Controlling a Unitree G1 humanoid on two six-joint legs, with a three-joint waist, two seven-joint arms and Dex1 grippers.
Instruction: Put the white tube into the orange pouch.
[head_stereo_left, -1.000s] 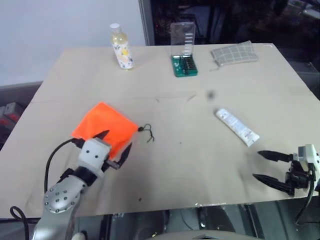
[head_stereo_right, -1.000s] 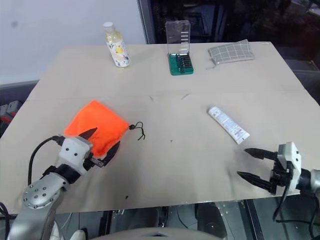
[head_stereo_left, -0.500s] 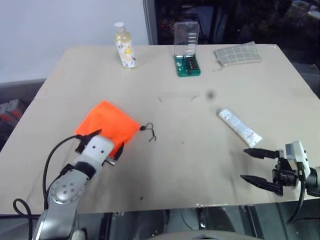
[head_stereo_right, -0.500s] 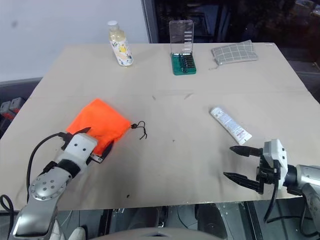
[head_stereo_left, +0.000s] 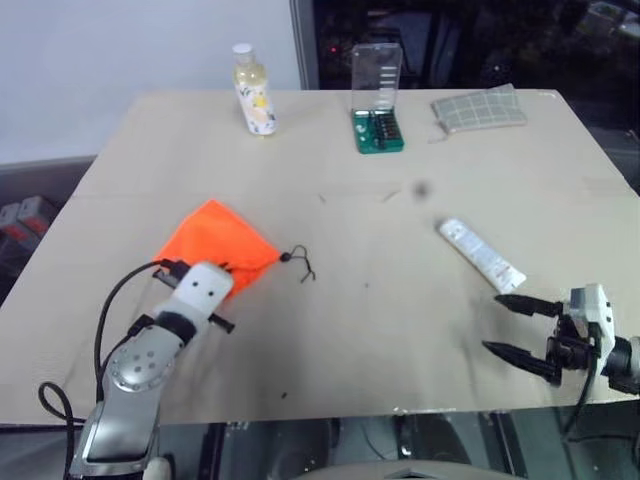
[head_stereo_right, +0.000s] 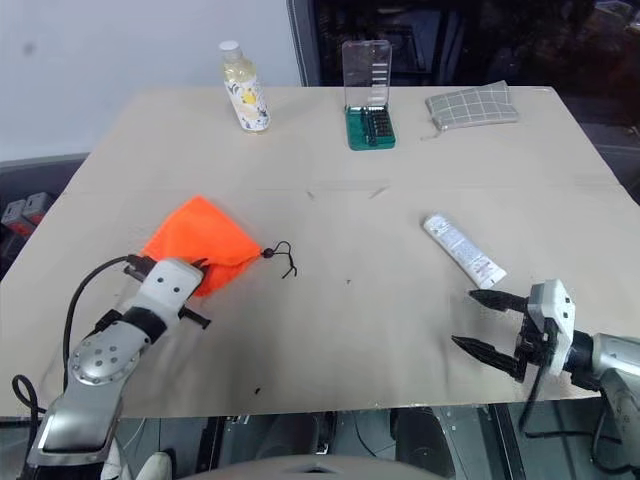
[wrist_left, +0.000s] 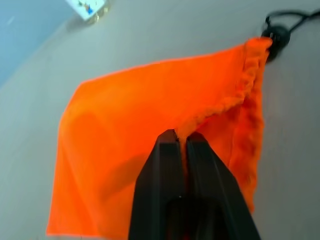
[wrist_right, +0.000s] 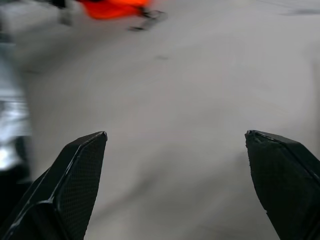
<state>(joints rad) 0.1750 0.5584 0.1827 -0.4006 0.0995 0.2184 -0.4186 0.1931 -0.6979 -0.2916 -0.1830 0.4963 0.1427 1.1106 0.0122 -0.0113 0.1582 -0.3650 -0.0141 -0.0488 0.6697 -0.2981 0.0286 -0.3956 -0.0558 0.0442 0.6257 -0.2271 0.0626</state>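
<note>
White tube (head_stereo_left: 479, 255) lies flat on the tan surface (head_stereo_left: 380, 230) toward the right side, slanted, with one end pointing toward the back left and the crimped end toward the front right. Going from the left: the orange pouch (head_stereo_left: 222, 246) lies flat near the front left, its black drawstring cord (head_stereo_left: 300, 264) trailing off the corner that faces the middle of the surface. The left gripper (wrist_left: 181, 142) has its jaws together, pinched on the gathered edge of the orange pouch at the near side of the fabric; the left wrist view shows the two black fingers (wrist_left: 167, 165) pressed side by side with orange cloth caught between their tips. The white tube is well apart from these jaws, across the middle of the surface. At the back stand a yellowish bottle (head_stereo_left: 253, 91), a green case with a clear lid (head_stereo_left: 376, 98) and a checked cloth pouch (head_stereo_left: 480, 108), in that order. On the right, the right gripper (head_stereo_left: 517, 327) hovers low by the front edge with its jaws spread wide and holding nothing; the white tube lies just beyond its upper fingertip, near but not between the jaws
</note>
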